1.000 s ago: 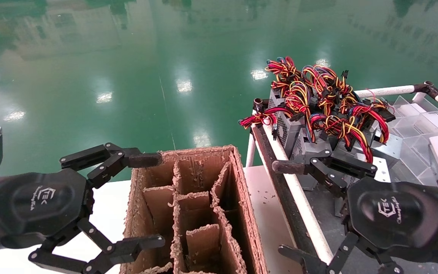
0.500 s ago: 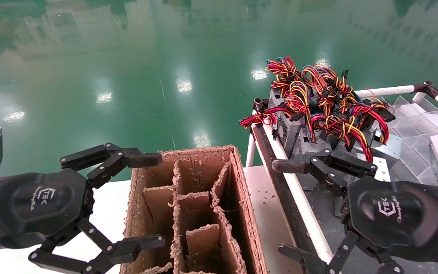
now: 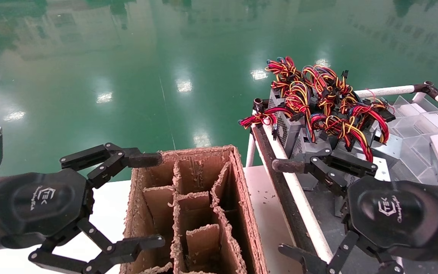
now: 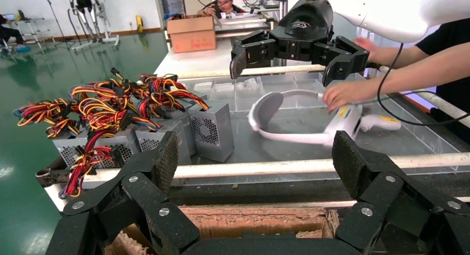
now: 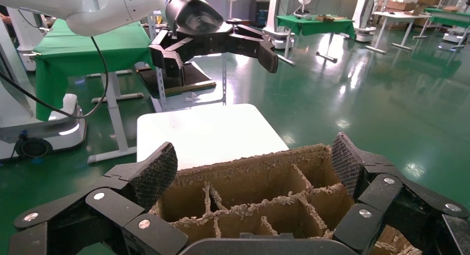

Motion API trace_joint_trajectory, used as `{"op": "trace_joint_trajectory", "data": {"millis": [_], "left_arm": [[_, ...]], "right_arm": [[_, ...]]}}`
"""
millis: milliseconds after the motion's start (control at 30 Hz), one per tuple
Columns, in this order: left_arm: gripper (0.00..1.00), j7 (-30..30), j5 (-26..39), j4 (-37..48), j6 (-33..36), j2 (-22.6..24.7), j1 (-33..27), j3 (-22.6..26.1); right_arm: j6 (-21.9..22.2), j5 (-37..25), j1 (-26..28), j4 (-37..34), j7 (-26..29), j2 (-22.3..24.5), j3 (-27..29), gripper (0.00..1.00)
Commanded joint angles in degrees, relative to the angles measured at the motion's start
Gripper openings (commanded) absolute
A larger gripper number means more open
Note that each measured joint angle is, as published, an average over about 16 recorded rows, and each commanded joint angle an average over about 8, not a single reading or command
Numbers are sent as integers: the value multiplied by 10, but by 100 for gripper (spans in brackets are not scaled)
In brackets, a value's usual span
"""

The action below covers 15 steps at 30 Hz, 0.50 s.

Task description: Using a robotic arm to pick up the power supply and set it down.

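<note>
Several alike grey power supply units (image 3: pixel 299 141) stand in a cluster on the cart at the right, under a tangle of red, yellow and black wires (image 3: pixel 319 99). In the left wrist view the power supply units (image 4: pixel 213 127) show their perforated grilles. My right gripper (image 3: pixel 283 208) is open over the cart's rail, its upper finger just in front of the nearest unit, holding nothing. Over the divided cardboard box (image 3: pixel 242 198), my left gripper (image 3: pixel 152 199) hangs open and empty. Each wrist view shows the other arm farther off: the right gripper (image 4: pixel 285 66) and the left gripper (image 5: pixel 213 56).
The cardboard box (image 5: pixel 260 194) stands on a white table (image 3: pixel 105 201). A white tube rail (image 3: pixel 299 198) edges the cart. Clear plastic trays (image 3: pixel 420 121) lie to the right of the units. A person's hand (image 4: pixel 343 91) holds a white device (image 4: pixel 288 122) on the cart.
</note>
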Motion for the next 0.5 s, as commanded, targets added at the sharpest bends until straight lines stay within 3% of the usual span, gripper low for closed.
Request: {"op": "trace_joint_trajectory", "data": {"millis": [33, 500], "left_arm": [[100, 0, 0, 0, 0, 0, 0, 0], [100, 0, 0, 0, 0, 0, 0, 0]], "right_arm": [[0, 0, 0, 0, 0, 0, 0, 100], [0, 0, 0, 0, 0, 0, -1, 100]]}}
